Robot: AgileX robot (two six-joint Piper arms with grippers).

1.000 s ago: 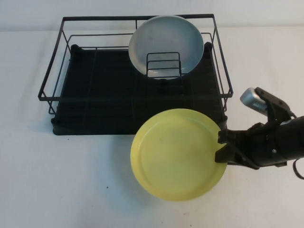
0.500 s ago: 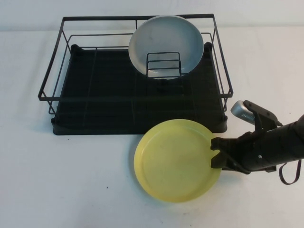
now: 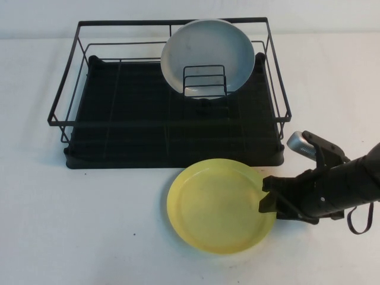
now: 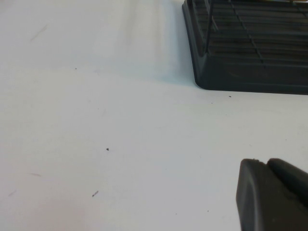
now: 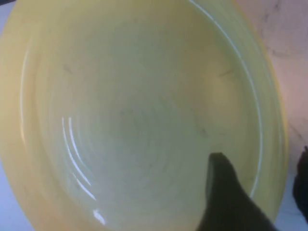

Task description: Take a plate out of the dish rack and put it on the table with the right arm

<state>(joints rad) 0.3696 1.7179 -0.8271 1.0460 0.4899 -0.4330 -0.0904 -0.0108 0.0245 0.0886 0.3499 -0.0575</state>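
Pale-yellow plate lies on the white table just in front of the dish rack, at about 5 o'clock from the rack's centre. Right gripper sits at the plate's 3 o'clock edge, fingers opening to release the rim; one dark finger lies over the plate's inner surface in the right wrist view. Grey-blue plate stands upright in the rack's wire holder. Left gripper shows only as a dark tip above bare table near the rack's corner; it is shut and empty.

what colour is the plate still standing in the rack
Pale grey-blue plate, best in the high view.
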